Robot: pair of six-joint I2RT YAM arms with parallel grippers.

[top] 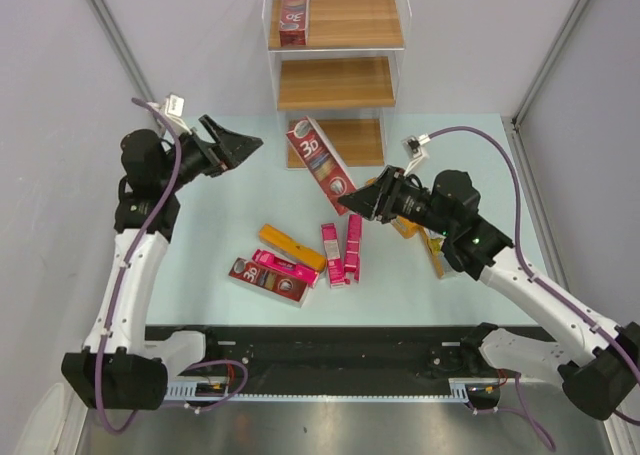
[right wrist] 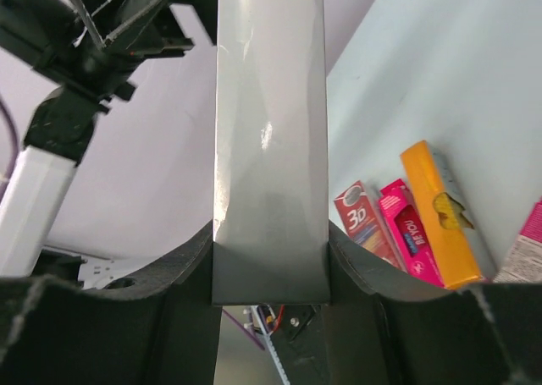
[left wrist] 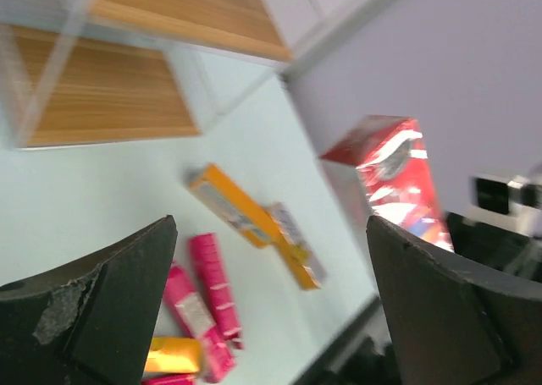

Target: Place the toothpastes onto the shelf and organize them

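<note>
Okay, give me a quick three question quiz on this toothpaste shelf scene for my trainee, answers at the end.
1. True or false: the left gripper holds a carton.
2. The shelf has one standing carton. Which board is it on: A top, B middle, C bottom?
3. Fill in: the right gripper is closed on a 3D carton coloured dark ___.
Key: 1 false, it is open and empty; 2 A; 3 red.

The shelf has matt, light wooden boards with visible grain, set between clear, glossy acrylic walls. The dark red 3D carton is shiny printed card, its plain side silvery with a soft sheen. The pale desk looks smooth and matt. The left tool is matt black plastic, scuffed grey on one finger.
</note>
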